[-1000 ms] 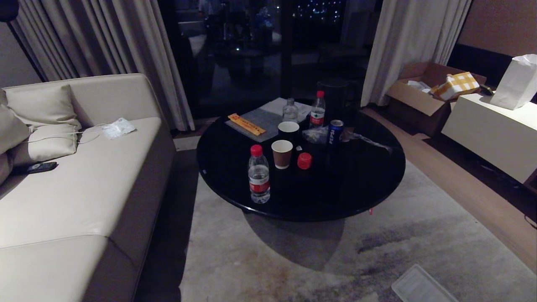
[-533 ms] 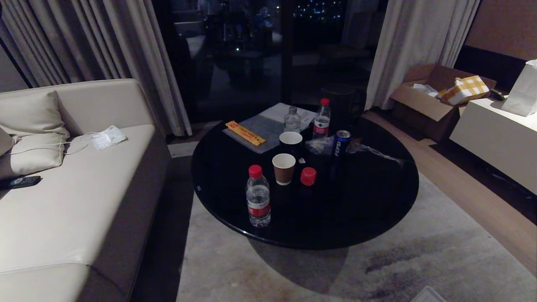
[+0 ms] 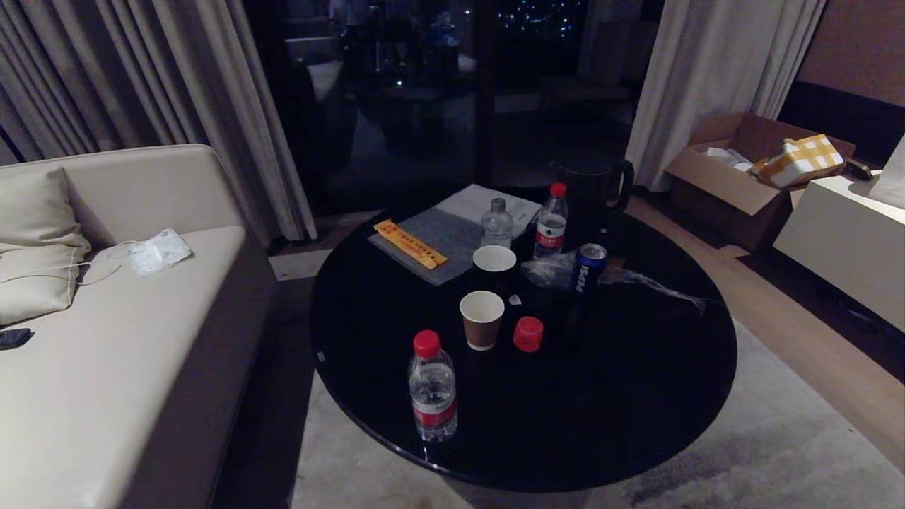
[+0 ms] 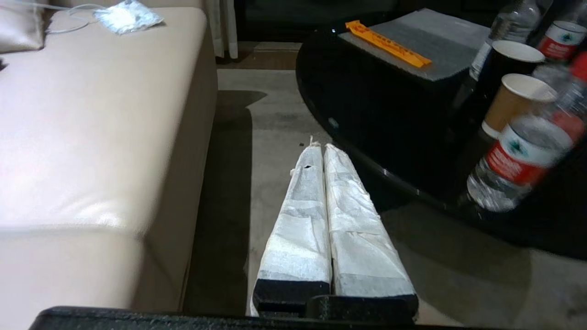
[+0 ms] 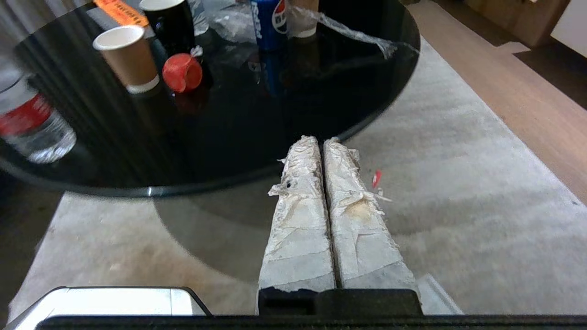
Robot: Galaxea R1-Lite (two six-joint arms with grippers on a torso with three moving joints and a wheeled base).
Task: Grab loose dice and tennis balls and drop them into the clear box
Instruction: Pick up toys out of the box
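A red die sits on the round black table, beside a brown paper cup; the right wrist view shows the die too. The tennis balls are out of view. Of the clear box I see only a whitish lid corner on the carpet beside my right arm. Neither arm shows in the head view. My left gripper is shut and empty, low over the carpet between sofa and table. My right gripper is shut and empty, pointing at the table's near edge.
The table also holds water bottles, a black cup, a Pepsi can, clear wrap and a grey mat. A beige sofa fills the left. A cardboard carton and a white cabinet stand at the right.
The whole head view has shifted: the camera has come closer to the table, which now looms larger and lower. The whitish lid has slid out at the bottom. Both arms moved forward too.
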